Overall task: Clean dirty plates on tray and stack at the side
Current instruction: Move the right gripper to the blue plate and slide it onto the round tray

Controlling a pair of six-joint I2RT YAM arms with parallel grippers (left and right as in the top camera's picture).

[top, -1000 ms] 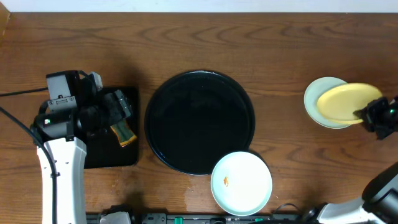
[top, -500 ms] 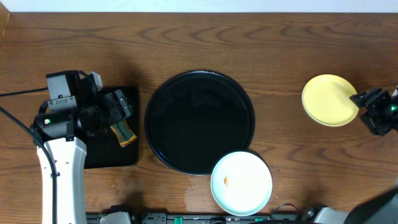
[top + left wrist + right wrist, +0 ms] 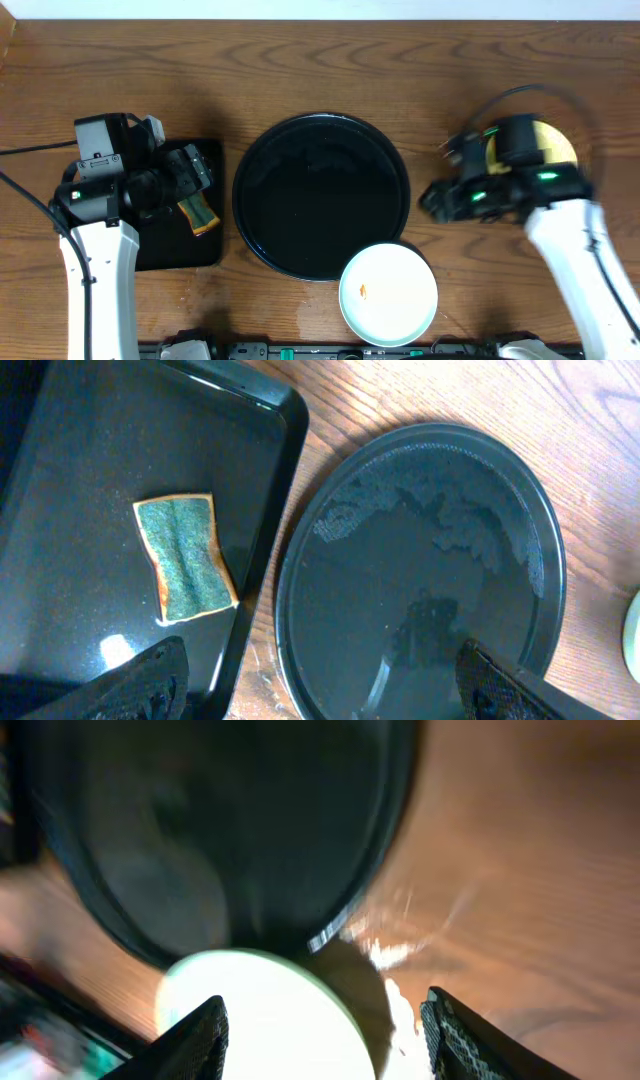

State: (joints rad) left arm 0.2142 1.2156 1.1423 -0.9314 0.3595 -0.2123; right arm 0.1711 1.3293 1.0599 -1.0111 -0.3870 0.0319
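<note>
My left gripper (image 3: 318, 655) hangs wide and empty over the small rectangular black tray (image 3: 70, 470), where a green sponge (image 3: 185, 557) lies. My right gripper (image 3: 322, 1005) is spread too and holds nothing. It is close to the pale mint-blue round plate (image 3: 388, 293), which overlaps the near rim of the large round glossy black tray (image 3: 320, 195). The pale yellow round plate (image 3: 558, 148) sits well to the right, partly behind my arm.

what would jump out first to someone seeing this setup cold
The large round glossy black tray fills the middle of the wooden table, bare and streaked with water. A pale mint-blue round plate with a small orange smear overlaps the tray's near-right rim. At the right, the blurred right arm reaches across a pale yellow round plate.
</note>
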